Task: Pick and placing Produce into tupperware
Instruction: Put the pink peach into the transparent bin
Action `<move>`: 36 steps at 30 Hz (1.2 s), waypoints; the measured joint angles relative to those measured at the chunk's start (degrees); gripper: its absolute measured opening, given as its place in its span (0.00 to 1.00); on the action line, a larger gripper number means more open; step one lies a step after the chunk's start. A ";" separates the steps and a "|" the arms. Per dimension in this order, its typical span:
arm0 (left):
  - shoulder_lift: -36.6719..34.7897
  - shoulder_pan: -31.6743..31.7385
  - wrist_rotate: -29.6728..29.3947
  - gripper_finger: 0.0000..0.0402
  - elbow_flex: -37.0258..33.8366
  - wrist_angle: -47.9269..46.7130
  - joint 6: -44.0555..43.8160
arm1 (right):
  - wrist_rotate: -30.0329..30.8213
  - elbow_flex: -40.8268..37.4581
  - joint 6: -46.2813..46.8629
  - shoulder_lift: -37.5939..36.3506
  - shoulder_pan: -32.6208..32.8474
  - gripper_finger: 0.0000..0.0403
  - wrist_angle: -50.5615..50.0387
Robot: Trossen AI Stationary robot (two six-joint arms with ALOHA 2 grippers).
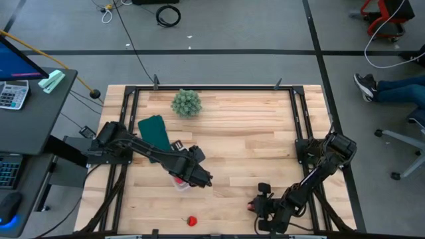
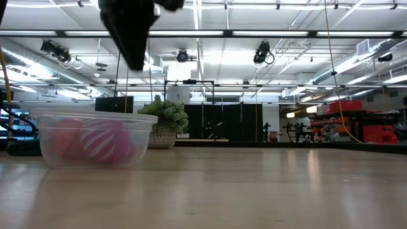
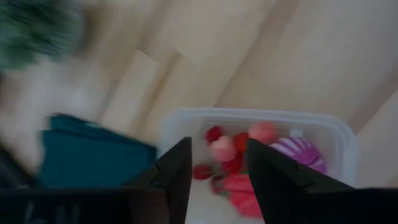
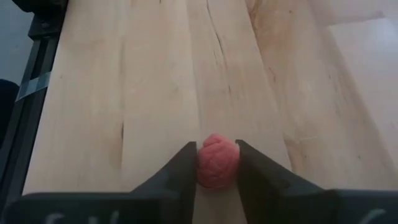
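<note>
the tupperware (image 3: 261, 124) sits on the left half of the wooden table (image 1: 246, 139), mostly hidden from above by the left gripper (image 1: 201, 178), which hangs right over it with its fingers (image 3: 177, 174) apart and nothing between them. inside lie several pieces of produce (image 3: 233, 165): red and pink bits, and a purple striped one (image 3: 301, 152) at one end. just beside the container lies a dark green flat piece (image 1: 154, 131), and farther back, near the far edge, stands a bushy pale-green plant (image 1: 186, 103); from table height the plant shows behind the container's right end.

the right gripper (image 1: 255, 206) is low at the near edge on the right half, its fingers (image 4: 180, 174) closed against both sides of a pink lumpy fruit (image 4: 217, 160); whether the fruit is resting on the wood or just off it is hard to say. one more red piece (image 1: 192, 220) lies alone near the front edge, in front of the left gripper and well apart from the container. the middle and far right of the table are bare wood, with black frame rails (image 1: 303, 119) running down both sides.
</note>
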 joint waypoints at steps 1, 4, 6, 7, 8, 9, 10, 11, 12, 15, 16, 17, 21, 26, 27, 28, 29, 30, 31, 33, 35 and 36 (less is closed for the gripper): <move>0.00 0.02 -0.81 0.39 2.19 -2.82 0.38 | 0.06 0.00 -0.16 -0.18 -0.41 0.25 -0.11; 0.00 0.82 -2.00 0.38 9.73 -10.89 1.56 | 1.65 -0.04 -4.37 -1.18 -2.17 0.26 0.07; -0.81 1.63 -2.23 0.38 14.04 -10.30 5.21 | 4.94 -0.04 -8.58 -2.18 -4.22 0.27 1.42; -1.54 1.85 -2.12 0.38 16.15 -10.29 7.45 | 6.21 0.00 -10.76 -2.49 -5.59 0.27 2.82; -2.13 2.22 -2.22 0.38 18.89 -10.10 9.27 | 6.95 0.18 -13.08 -2.56 -7.09 0.27 4.11; -2.76 2.66 -2.42 0.38 21.78 -10.39 10.93 | 7.42 0.40 -15.76 -2.68 -8.77 0.28 5.26; -3.37 2.99 -3.09 0.39 24.33 -10.66 12.12 | 7.49 0.78 -18.67 -2.78 -10.65 0.28 6.63; -3.88 3.41 -3.86 0.39 26.90 -10.68 13.17 | 7.51 1.45 -21.58 -2.84 -12.74 0.28 8.46; -4.53 3.75 -4.66 0.39 29.09 -10.63 14.21 | 7.31 2.33 -24.06 -2.86 -14.89 0.28 10.67; -6.36 4.82 -8.66 0.38 36.00 -10.46 17.78 | 5.03 5.71 -30.60 -3.01 -21.52 0.28 13.59; -7.00 5.15 -10.22 0.38 37.79 -10.57 18.30 | 3.07 7.11 -32.26 -3.01 -23.67 0.28 13.71; -7.86 5.56 -11.82 0.37 38.56 -9.83 18.98 | 1.07 8.59 -33.48 -3.01 -25.81 0.28 13.83; -12.63 6.89 -13.70 0.36 36.00 -7.50 20.65 | -8.46 14.02 -37.64 -3.01 -32.84 0.28 13.91; -14.94 7.78 -13.92 0.36 35.93 -9.65 20.58 | -15.72 18.20 -42.47 -2.38 -37.64 0.28 13.72; -15.01 7.86 -13.90 0.36 35.93 -9.63 20.57 | -16.41 18.66 -42.47 -1.90 -38.17 0.28 14.10; -15.00 7.85 -13.90 0.36 35.93 -9.59 20.63 | -16.93 18.71 -42.48 -1.68 -38.52 0.28 14.24; -14.95 7.85 -13.84 0.36 35.91 -9.62 20.96 | -16.86 18.57 -42.53 -1.62 -38.67 0.28 13.48; -14.91 7.85 -13.83 0.36 35.89 -9.66 21.36 | -16.92 18.51 -42.62 -1.25 -38.80 0.28 13.30; -14.91 7.85 -13.81 0.36 35.89 -9.70 21.90 | -16.94 18.59 -42.62 -0.65 -38.84 0.28 14.22; -14.91 7.98 -13.81 0.35 35.89 -9.47 22.63 | -17.10 18.47 -42.75 -0.13 -38.83 0.28 13.96; -14.89 8.34 -13.84 0.35 35.89 -9.03 22.88 | -17.95 18.64 -43.12 1.60 -38.83 0.28 18.33; -14.85 8.59 -13.83 0.35 35.87 -8.82 22.88 | -18.04 18.62 -43.49 2.40 -38.82 0.28 19.28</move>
